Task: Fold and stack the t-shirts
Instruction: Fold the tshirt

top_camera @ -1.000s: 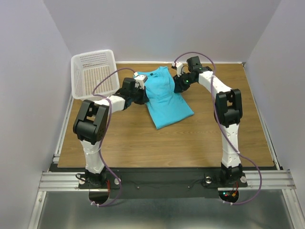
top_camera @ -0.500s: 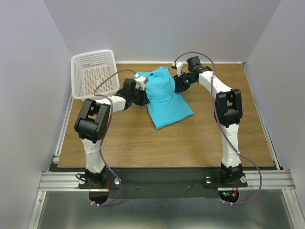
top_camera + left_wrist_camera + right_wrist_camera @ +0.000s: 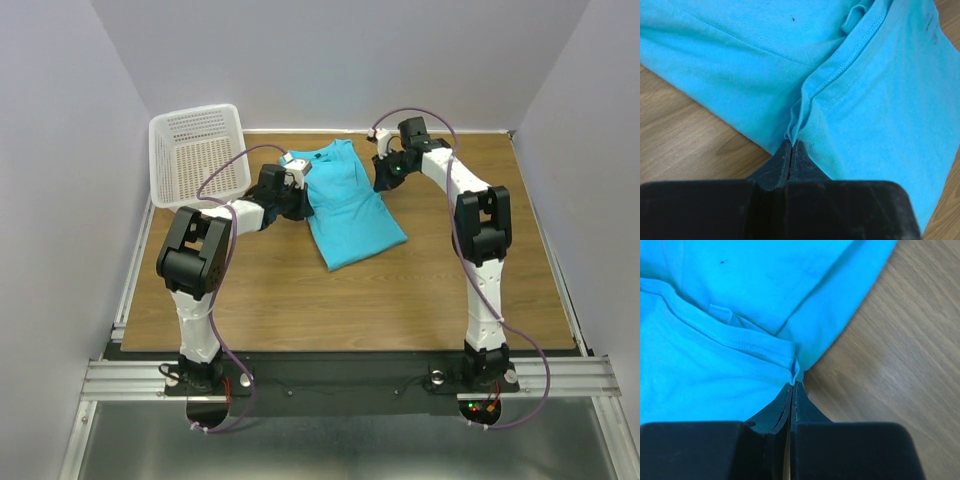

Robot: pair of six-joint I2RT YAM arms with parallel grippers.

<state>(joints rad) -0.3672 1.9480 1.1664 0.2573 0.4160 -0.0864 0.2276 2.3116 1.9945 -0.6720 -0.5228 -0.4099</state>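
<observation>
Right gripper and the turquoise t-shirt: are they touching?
Touching. The right wrist view shows the right gripper closed, its tips pinching a stitched edge of the t-shirt.

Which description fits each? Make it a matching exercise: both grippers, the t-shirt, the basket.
1 left gripper; 2 right gripper; 3 t-shirt; 4 basket.
A white mesh, far left corner; B turquoise, lying between the grippers; C shut on the shirt edge away from the basket; D shut on the shirt edge nearer the basket.
Pairs: 1-D; 2-C; 3-B; 4-A.
</observation>
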